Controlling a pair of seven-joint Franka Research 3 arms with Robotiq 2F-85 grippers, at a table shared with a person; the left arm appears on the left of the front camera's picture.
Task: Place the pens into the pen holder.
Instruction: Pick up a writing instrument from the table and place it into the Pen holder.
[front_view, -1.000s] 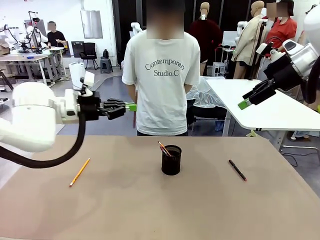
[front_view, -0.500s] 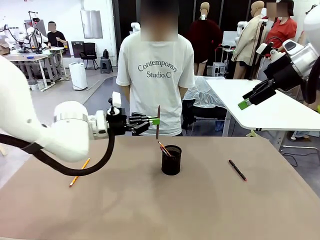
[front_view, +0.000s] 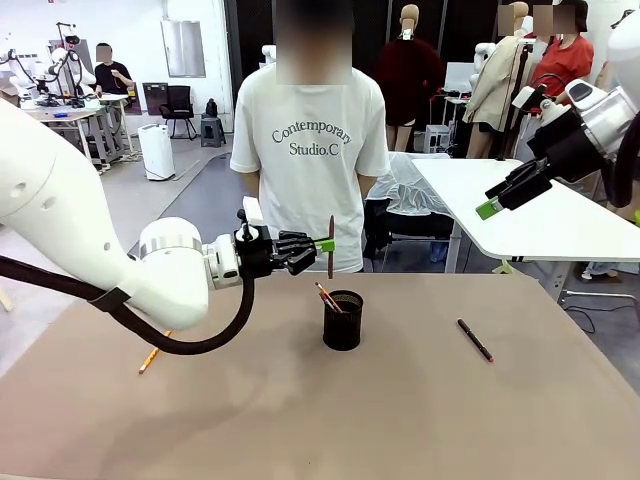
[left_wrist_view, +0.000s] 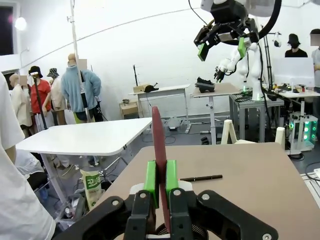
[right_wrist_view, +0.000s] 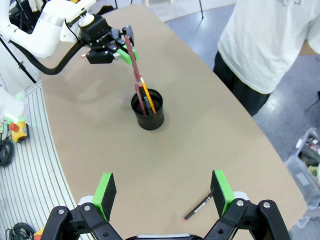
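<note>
Yellow pencil (front_view: 150, 358), upper half probably behind the left arm.

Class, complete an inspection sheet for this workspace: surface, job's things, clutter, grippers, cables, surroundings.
Surface: plain brown table.
Job's things: pen holder mid-table, orange pencil leaning inside; reddish-brown pen upright above its rim; yellow pencil lying left; black pen lying right.
Clutter: nothing seen.
Grippers: left gripper shut on the reddish-brown pen; right gripper open, raised.
Cables: black cable looping under left wrist.
Surroundings: person at far side; white table behind.
</note>
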